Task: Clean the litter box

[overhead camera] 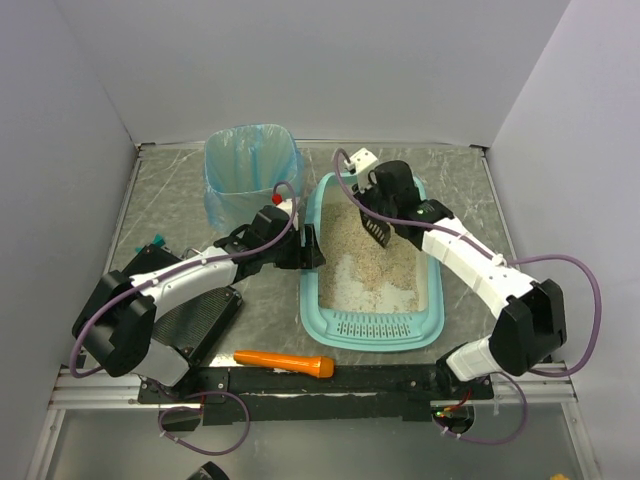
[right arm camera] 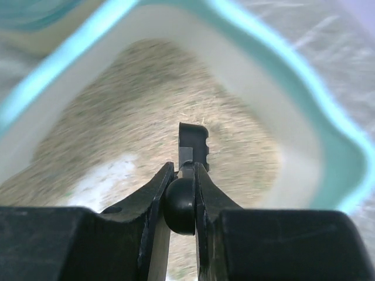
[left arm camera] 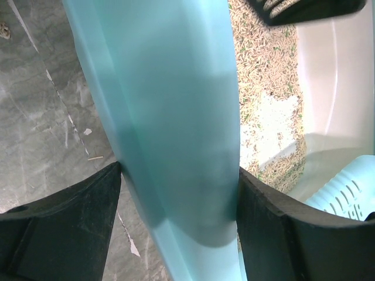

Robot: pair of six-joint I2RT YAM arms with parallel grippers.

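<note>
The light teal litter box lies in the middle of the table, holding beige litter with bare patches. My left gripper is shut on its left wall; in the left wrist view the wall runs between both fingers. My right gripper hangs over the far end of the box, shut on the handle of a black slotted scoop. In the right wrist view the scoop points down at the litter from the right gripper. The scoop's edge shows in the left wrist view.
A waste bin with a blue bag stands at the back, left of the box. A flat black case lies under the left arm. An orange tool lies at the near edge. Grey walls enclose the table.
</note>
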